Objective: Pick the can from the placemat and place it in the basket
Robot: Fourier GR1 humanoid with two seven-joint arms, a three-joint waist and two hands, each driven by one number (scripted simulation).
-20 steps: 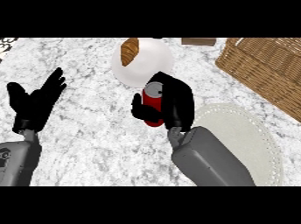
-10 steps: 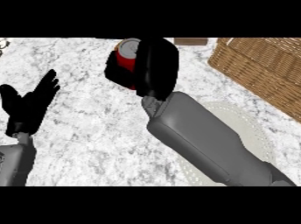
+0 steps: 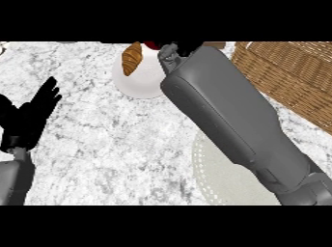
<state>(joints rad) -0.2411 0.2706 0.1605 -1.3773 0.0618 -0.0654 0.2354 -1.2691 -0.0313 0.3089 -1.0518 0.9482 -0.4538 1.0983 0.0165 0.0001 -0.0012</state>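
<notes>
Only a red sliver of the can (image 3: 152, 45) shows at the picture's top edge, against my right hand (image 3: 185, 47). That hand is black, largely cut off by the edge, and curled on the can. Its grey forearm runs diagonally up from the lower right and crosses the pale round placemat (image 3: 222, 178), which lies bare on the counter. The woven wicker basket (image 3: 297, 72) stands at the right, just right of the raised arm. My left hand (image 3: 25, 116) rests open at the left with its fingers up, holding nothing.
A white plate (image 3: 142, 82) with a croissant (image 3: 131, 59) on it sits at the back centre, directly left of my right wrist. The counter is grey-white marble. A patterned object peeks in at the top left corner.
My right hand has carried the can from the placemat up and away to the top edge, nearer the basket. The view has shifted too. The left hand stays open.
</notes>
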